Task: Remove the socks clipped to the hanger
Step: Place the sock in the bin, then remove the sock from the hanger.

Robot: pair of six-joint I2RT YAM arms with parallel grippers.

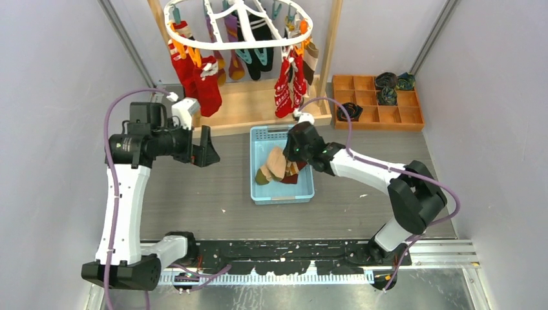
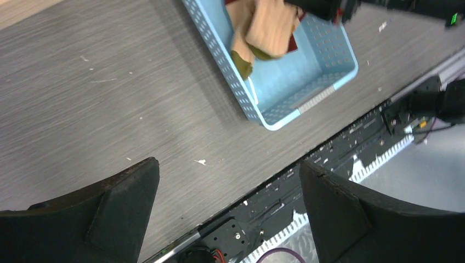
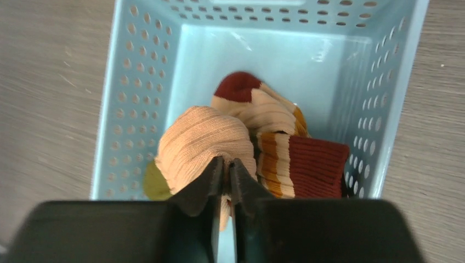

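The white oval hanger (image 1: 194, 42) hangs at the back with several socks clipped on: red patterned ones at the left (image 1: 194, 81) and right (image 1: 289, 84), purple-striped and dark ones between. My right gripper (image 3: 226, 164) is shut on a beige ribbed sock (image 3: 200, 143) and holds it over the blue basket (image 3: 134, 93); it shows in the top view (image 1: 276, 161) too. A maroon and orange striped sock (image 3: 307, 164) lies in the basket. My left gripper (image 2: 229, 170) is open and empty above the table, left of the basket (image 2: 329, 82).
A light wooden rack base (image 1: 252, 106) stands under the hanger. A wooden compartment tray (image 1: 378, 103) with rolled dark socks sits at the back right. The black mounting rail (image 1: 291, 248) runs along the table's near edge.
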